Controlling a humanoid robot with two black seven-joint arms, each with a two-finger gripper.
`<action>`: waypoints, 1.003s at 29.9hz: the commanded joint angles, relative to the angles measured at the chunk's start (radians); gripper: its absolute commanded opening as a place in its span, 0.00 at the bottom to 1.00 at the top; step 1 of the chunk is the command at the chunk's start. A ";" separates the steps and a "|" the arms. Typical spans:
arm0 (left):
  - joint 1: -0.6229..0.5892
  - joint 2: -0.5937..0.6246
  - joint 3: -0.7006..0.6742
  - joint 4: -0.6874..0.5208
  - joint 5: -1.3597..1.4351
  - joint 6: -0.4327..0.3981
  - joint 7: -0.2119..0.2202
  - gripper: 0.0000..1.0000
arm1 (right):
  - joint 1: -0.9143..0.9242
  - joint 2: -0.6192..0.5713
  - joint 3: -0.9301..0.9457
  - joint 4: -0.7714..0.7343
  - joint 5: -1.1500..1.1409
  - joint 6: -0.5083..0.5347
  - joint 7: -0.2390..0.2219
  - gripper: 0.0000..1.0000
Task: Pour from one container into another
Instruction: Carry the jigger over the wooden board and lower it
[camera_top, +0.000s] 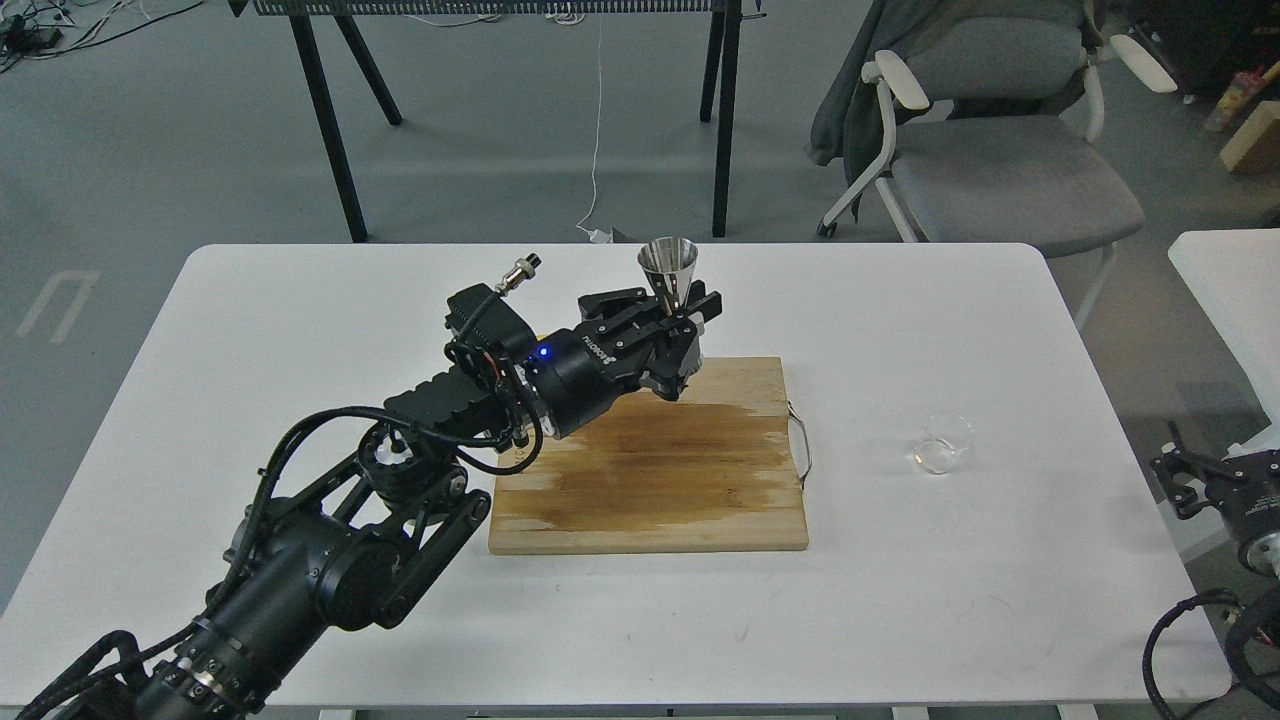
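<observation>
My left gripper (678, 322) is shut on the narrow waist of the shiny steel jigger (668, 272), which stands upright with its open cone on top. It hangs over the far edge of the wooden cutting board (650, 470). The small clear glass cup (944, 443) stands alone on the white table (900, 300), right of the board and far from the jigger. At the right edge, beyond the table, my right gripper (1178, 476) shows as a small dark part, its fingers open. The lemon is hidden behind my left arm.
The board has a metal handle (800, 445) on its right side. Behind the table stand a grey office chair (1000, 150) and black table legs (722, 120). A second white table (1230, 290) begins at the right edge.
</observation>
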 joint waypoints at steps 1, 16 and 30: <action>0.013 0.000 0.017 -0.059 0.001 0.083 0.000 0.11 | 0.000 0.002 -0.001 0.000 0.001 0.000 0.000 1.00; 0.062 0.000 0.017 -0.180 0.004 0.200 0.000 0.11 | 0.000 0.017 -0.001 0.002 -0.001 0.000 0.000 1.00; 0.099 0.000 0.017 -0.260 0.013 0.182 0.000 0.17 | -0.003 0.019 0.000 0.003 -0.001 0.000 0.000 1.00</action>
